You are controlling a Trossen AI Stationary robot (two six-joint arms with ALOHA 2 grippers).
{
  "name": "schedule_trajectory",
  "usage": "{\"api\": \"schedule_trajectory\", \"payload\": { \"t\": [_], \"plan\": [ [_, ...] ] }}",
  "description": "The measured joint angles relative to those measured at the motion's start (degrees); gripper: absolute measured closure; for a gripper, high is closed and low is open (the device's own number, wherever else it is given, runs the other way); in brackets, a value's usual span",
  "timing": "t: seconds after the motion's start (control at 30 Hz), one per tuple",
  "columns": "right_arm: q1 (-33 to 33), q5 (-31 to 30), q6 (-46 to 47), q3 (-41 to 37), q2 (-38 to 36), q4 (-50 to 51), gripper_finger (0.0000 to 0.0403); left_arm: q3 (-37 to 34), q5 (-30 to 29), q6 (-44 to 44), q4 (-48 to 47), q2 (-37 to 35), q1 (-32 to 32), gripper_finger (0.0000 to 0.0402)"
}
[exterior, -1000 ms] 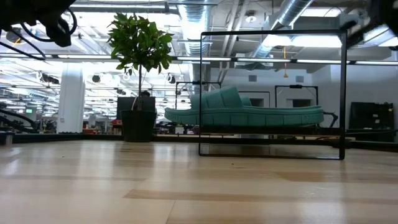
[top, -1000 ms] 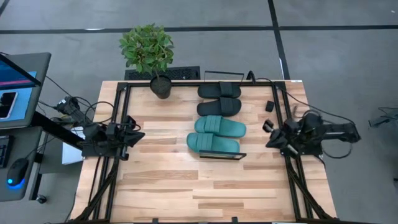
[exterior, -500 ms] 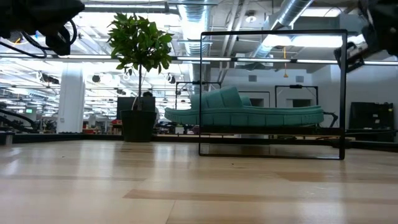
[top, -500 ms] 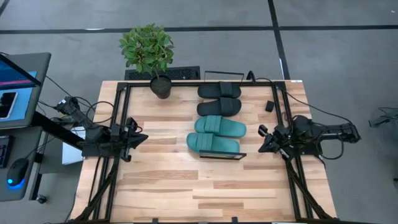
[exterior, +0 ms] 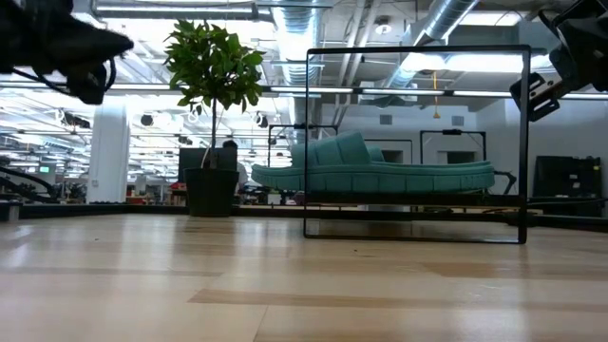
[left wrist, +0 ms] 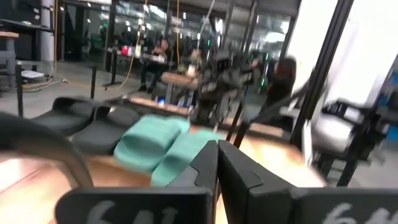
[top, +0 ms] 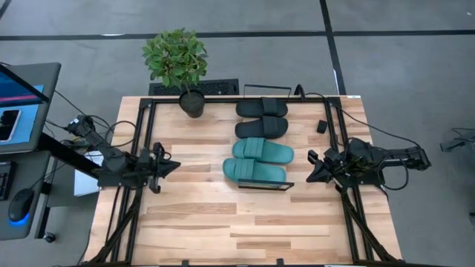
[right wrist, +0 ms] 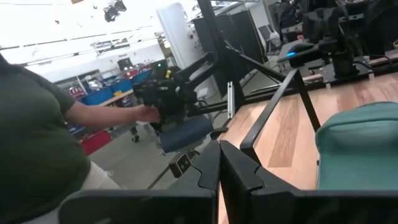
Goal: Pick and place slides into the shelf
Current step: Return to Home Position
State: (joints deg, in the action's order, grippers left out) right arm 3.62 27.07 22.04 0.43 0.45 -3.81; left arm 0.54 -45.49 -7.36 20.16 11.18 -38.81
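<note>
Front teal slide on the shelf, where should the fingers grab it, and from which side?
Probably the wide ribbed strap of the front teal slide, pinched from above. The slide lies flat and the strap arches up toward its left-arm end, while the upright wire frame of the shelf stands just in front, crowding a level approach.

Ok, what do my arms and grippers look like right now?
Both arms are dark, slim and jointed, with loose black cables trailing off them. The left gripper and right gripper each have two black angular fingers; pale lettering marks the bar beneath.
</note>
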Motion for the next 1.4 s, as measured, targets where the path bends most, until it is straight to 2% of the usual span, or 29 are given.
{"api": "schedule_trajectory", "payload": {
  "t": [0.27,1.4],
  "plan": [
    [0.0,-0.1,0.0,0.0,0.0,0.0,0.0403,0.0,0.0,-0.3,-15.5,0.1,0.0,0.0401],
    [0.0,-0.1,0.0,0.0,0.0,0.0,0.0403,0.7,0.1,1.5,-16.9,1.2,0.0,0.0401]
  ]
}}
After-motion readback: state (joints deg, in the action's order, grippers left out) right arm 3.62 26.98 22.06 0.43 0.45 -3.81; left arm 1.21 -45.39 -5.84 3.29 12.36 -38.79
